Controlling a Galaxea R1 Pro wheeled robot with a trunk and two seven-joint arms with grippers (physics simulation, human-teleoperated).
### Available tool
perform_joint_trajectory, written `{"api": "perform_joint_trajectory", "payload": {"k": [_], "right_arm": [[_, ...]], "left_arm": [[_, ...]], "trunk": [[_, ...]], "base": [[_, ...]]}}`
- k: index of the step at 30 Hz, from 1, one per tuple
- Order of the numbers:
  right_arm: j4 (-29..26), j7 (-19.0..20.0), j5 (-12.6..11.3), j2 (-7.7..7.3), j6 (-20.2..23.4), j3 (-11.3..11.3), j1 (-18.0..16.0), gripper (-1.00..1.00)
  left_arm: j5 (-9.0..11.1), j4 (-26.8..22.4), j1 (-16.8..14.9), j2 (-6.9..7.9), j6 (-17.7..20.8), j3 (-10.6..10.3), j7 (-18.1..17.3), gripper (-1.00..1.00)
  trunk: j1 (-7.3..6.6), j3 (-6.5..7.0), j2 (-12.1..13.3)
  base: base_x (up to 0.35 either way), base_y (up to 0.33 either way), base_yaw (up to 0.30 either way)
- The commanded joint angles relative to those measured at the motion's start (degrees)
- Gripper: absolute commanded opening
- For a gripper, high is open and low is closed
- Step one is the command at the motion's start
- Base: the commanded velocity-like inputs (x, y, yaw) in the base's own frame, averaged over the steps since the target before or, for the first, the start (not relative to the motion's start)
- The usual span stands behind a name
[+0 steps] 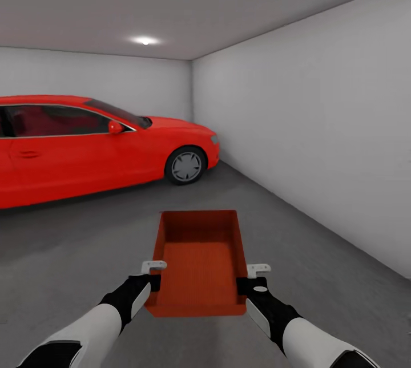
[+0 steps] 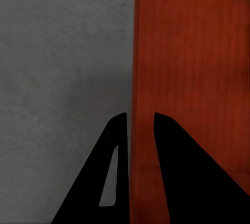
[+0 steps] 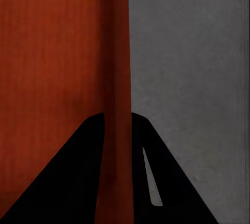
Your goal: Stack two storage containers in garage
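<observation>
One orange-red container [image 1: 198, 262], empty, is carried in front of the robot above the grey garage floor [image 1: 85, 242], red car [image 1: 85, 140] ahead to the left. Not set down yet; second container and stacking left, judging from this. Left gripper [image 1: 153, 280] clamps the left wall, right gripper [image 1: 246, 283] the right wall, one finger inside, one outside. Both arms reach forward, level.

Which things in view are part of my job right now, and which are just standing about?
Part of the job:
- storage container, carried by its side walls
- left claw, clamped on its wall
- right claw, clamped on the opposite wall
- garage floor, where it goes down

Just standing about:
- red car
- ceiling light
- grey walls
</observation>
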Motion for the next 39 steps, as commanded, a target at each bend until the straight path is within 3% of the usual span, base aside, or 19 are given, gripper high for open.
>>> {"api": "perform_joint_trajectory", "payload": {"k": [1, 39], "right_arm": [[-2.1, -0.2, 0.23, -0.05, 0.33, -0.73, -0.1, -1.0], [-2.11, -0.2, 0.23, -0.07, 0.28, -0.73, -0.12, -1.0]], "left_arm": [[-0.02, -0.05, 0.03, 0.77, 0.4, 0.01, 0.3, -1.0], [-0.02, -0.05, 0.03, 0.77, 0.4, 0.01, 0.3, -1.0]], "trunk": [[0.06, -0.13, -0.12], [0.06, -0.13, -0.12]], "base": [[0.323, 0.0, -0.289], [0.323, 0.0, -0.289]]}}
